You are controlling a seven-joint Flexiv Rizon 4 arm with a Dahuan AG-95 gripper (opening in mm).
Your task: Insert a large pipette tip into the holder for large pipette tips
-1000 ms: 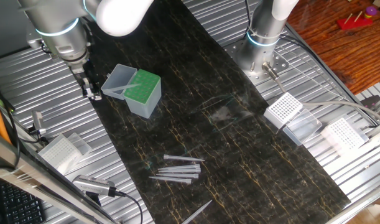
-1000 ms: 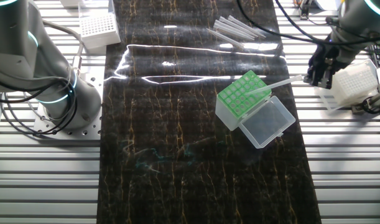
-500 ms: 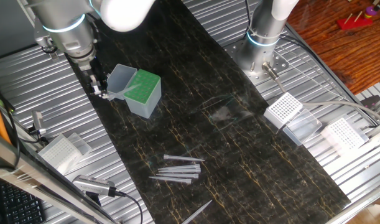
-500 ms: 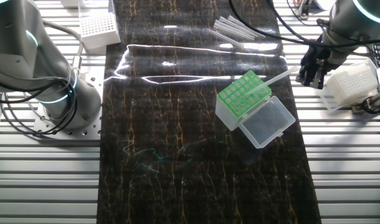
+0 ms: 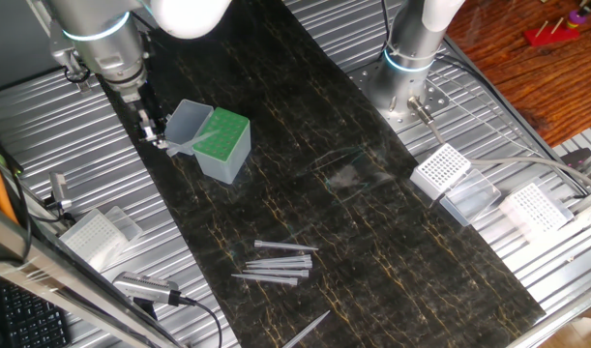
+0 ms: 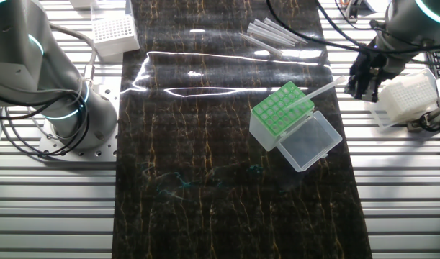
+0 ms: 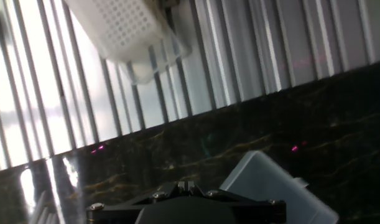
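Dark marbled mat [image 6: 205, 144] over ribbed table. Gripper [image 6: 364, 78] clamped on wide end of tip [image 6: 322, 91], held at 3 o'clock of green rack [image 6: 281, 108]. Tip looks light, slick, slightly bendy; wide-end grip suits it.

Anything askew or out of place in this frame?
Yes. The large pipette tip in the gripper lies slanted across the green-topped holder rather than standing upright in a hole. Loose tips lie scattered on the dark mat.
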